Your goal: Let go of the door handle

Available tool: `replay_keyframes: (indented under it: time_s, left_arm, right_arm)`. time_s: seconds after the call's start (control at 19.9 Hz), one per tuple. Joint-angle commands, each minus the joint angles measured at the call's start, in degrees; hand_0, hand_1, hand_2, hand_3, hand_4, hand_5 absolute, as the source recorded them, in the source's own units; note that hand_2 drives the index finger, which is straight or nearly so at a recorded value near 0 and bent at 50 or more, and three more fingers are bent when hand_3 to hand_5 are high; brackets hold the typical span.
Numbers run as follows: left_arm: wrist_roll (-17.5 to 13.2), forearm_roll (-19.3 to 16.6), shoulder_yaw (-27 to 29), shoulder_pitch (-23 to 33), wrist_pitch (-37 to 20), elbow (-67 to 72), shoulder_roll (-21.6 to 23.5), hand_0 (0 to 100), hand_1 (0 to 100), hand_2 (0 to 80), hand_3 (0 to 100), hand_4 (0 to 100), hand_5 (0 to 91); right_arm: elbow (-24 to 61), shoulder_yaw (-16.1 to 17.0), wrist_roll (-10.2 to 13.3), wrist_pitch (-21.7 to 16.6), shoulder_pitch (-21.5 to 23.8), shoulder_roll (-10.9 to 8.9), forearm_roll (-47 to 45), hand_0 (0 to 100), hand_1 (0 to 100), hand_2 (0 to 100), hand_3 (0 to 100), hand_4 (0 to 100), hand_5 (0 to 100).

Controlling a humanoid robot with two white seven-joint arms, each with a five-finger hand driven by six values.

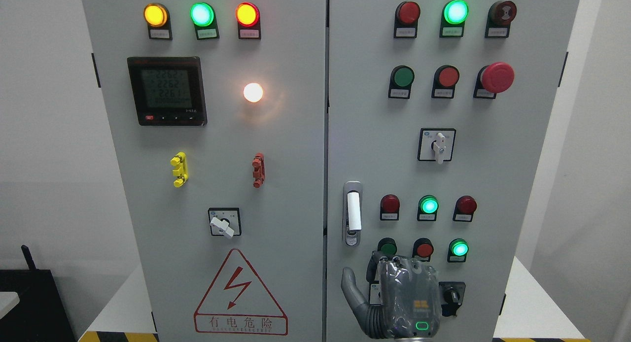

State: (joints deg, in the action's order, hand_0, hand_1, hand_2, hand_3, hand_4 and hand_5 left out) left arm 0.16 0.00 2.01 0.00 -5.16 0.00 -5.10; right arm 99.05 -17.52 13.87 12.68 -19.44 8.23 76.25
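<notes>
We see a grey sheet-metal electrical cabinet [296, 184] with two doors, and we place everything else by the door handle [352, 213] on its right door. That handle sits just right of the centre seam, about mid-height: an upright silver recessed plate with a white bar in it and a small lock at its foot. Nothing touches it.

Just right of the handle runs a row of round lamps, red, lit green, red; below them are more round buttons [425, 248]. Further up and right sits a white-lever rotary switch [437, 145], above it a red mushroom emergency stop [497, 77]. Left of the handle, on the other door, are a red-outlined lightning warning triangle [240, 295], a yellow clip and a red clip, and a black digital meter [166, 90].

Below the handle, a little right, our right hand [399, 302] hangs clear of it, grey, glossy and plastic-wrapped. Its thumb stands apart to the left; it grips nothing, partly covering a black knob switch [453, 296].
</notes>
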Motion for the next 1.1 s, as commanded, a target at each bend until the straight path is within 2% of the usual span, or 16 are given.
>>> replay_keyframes:
  time_s: [0.0,0.15,1.05]
  left_arm:
    - [0.02,-1.58,0.01,-0.88,-0.02,1.41,0.0,12,39,0.0,0,0,0.0]
    - [0.02,-1.67,0.01,-0.88,-0.02,1.32,0.0,12,39,0.0,0,0,0.0]
    - [0.02,-1.67,0.01,-0.88,-0.02,1.32,0.0,12,39,0.0,0,0,0.0]
  right_arm:
    - [-0.09,1.53,-0.95,-0.02,-2.97,0.03,-0.14,35,34,99,100,100,97]
    - [-0.35,1.53,-2.0,0.07,-4.2,0.03,-0.05,33,34,99,100,100,97]
    - [-2.98,0.91,-2.44,0.07,-8.51,0.03,0.39,32,34,100,100,100,97]
